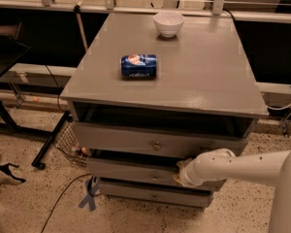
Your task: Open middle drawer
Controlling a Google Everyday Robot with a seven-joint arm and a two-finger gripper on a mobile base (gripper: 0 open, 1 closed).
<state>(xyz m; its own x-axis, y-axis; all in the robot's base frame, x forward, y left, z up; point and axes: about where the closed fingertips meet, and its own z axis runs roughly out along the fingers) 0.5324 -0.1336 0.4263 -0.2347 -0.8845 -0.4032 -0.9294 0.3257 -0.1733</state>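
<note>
The grey cabinet has three drawers in its front. The top drawer has a tall front with a knob. The middle drawer sits below it, shallow, with a small knob; a dark gap shows above its front. The lowest drawer is narrow. My white arm comes in from the right. My gripper is at the upper edge of the middle drawer's front, right of the knob.
A blue can lies on its side on the cabinet top. A white bowl stands at the top's back. A black stand and cables are on the floor to the left. A blue strap lies near the cabinet's base.
</note>
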